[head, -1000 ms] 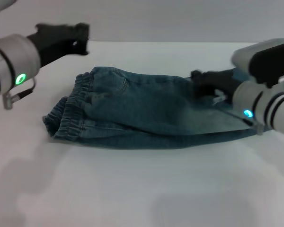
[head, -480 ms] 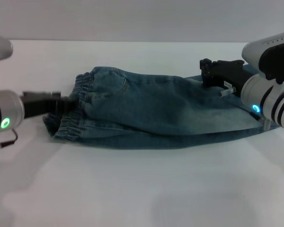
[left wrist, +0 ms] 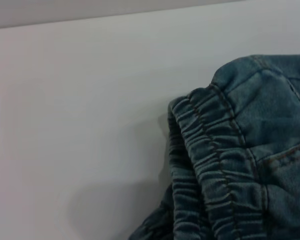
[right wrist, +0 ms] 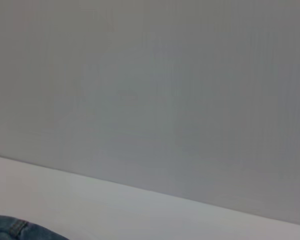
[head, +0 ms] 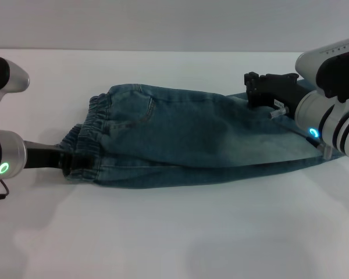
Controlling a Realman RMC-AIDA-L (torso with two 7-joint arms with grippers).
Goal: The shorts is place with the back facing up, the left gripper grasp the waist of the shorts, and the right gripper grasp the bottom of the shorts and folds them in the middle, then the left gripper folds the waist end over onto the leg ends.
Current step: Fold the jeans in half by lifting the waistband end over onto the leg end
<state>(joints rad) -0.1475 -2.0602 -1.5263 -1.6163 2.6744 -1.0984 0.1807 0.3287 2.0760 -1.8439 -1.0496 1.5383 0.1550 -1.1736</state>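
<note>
While the left gripper (head: 68, 164) sat low at the near corner of the gathered waist (head: 84, 142), its black tips were buried in the elastic folds, so whether it was clamped on the cloth could not be told. Across the white table (head: 174, 232) lay the shorts (head: 192, 136), folded lengthwise, waist to the robot's left and the bottom of the shorts (head: 314, 154) to its right. Over that hem end hovered the right gripper (head: 251, 87), its finger gap unclear.

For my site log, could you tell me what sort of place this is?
Probably a lab test bench: a bare white table against a blank wall, holding only denim shorts, with the left pincer and right pincer at them.
</note>
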